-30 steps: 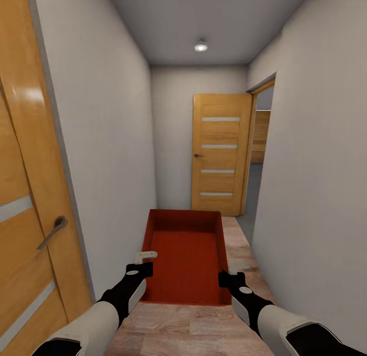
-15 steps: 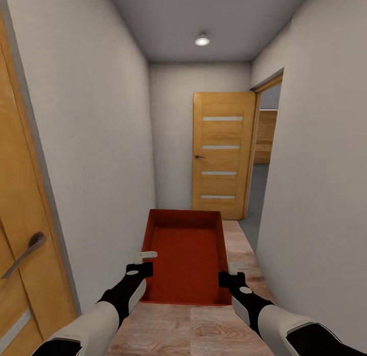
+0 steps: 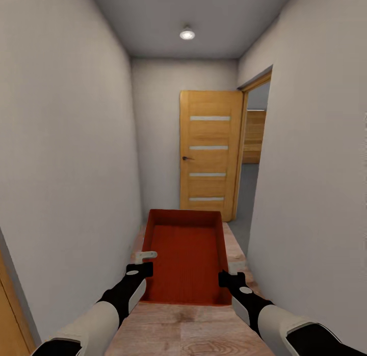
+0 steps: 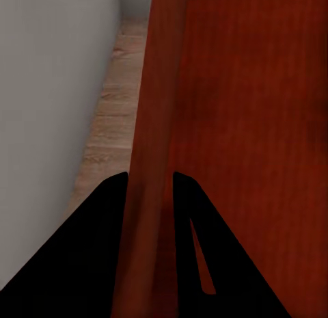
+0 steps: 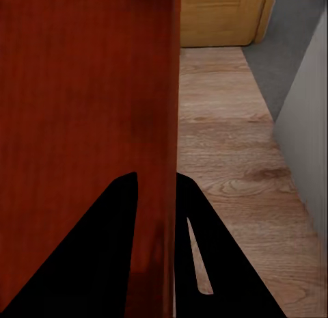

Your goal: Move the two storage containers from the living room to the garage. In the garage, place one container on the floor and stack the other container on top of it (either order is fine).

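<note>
An orange-red open-topped storage container [image 3: 186, 254] hangs level in front of me above the wood plank hallway floor. My left gripper [image 3: 145, 268] is shut on its left wall; the left wrist view shows that wall [image 4: 150, 161] pinched between the dark fingers [image 4: 102, 249]. On the other side, my right gripper [image 3: 224, 278] is shut on the right wall, seen as a thin red edge [image 5: 171, 126] between its fingers [image 5: 109, 256]. The bin is empty inside. The second container is out of view.
I am in a narrow hallway with grey-white walls close on both sides. An open wooden door [image 3: 210, 154] stands ahead against the end wall. Beside it, a doorway [image 3: 250, 162] on the right opens onto a dark grey floor [image 3: 239, 198].
The camera has moved forward down the hallway; the wooden door at the left edge has slid mostly out of view. Both grippers keep the same hold on the container.
</note>
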`<state>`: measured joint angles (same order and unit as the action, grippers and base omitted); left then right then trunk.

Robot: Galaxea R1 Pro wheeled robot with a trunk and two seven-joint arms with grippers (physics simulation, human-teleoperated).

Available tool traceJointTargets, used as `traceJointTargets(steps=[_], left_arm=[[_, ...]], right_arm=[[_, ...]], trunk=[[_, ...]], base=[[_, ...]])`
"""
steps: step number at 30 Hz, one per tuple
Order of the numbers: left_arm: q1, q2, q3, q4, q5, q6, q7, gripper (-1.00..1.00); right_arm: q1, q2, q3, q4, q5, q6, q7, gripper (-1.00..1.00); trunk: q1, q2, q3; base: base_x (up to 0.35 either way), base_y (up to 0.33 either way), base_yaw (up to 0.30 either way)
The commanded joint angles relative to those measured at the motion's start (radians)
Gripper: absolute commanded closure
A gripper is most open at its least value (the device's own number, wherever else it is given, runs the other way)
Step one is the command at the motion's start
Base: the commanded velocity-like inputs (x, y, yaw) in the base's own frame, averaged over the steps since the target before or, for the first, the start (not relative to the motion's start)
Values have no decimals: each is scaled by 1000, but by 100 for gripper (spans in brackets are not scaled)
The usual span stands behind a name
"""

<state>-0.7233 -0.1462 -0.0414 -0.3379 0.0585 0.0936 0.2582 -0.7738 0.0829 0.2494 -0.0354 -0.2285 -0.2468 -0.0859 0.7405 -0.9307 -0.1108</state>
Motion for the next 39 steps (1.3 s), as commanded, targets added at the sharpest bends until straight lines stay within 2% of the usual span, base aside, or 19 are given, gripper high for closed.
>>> traceJointTargets(steps=[1, 39], left_arm=[[-1, 77, 51, -1, 15, 8, 10, 100], [-1, 77, 51, -1, 15, 8, 11, 100]], right_arm=[[-1, -9, -35, -4, 5, -2, -5, 100], [-1, -9, -36, -4, 5, -3, -8, 100]], trunk=[[1, -1, -1], [1, -1, -1]], base=[[323, 0, -232], [323, 0, -8]])
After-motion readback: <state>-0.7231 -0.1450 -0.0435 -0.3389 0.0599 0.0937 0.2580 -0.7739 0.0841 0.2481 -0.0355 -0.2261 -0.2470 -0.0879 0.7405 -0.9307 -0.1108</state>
